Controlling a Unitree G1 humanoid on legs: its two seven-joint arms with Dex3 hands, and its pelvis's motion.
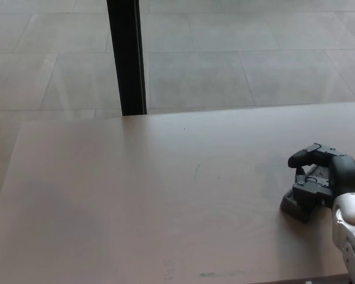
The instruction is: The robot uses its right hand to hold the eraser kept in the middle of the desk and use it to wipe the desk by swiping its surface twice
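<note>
My right hand (320,180) moves over the desk (136,201) at its right side, black fingers curled down over a dark eraser (296,207). Only the eraser's lower left corner shows beneath the hand, held in the fingers. The silver wrist enters from the bottom right corner. A faint greyish smear marks the desk just left of the hand. My left hand does not show.
A black vertical post (127,56) stands behind the desk's far edge, left of centre. Grey tiled floor (236,53) lies beyond. A thin curved pen mark (196,173) sits mid-desk, and greenish marks (216,274) run near the front edge.
</note>
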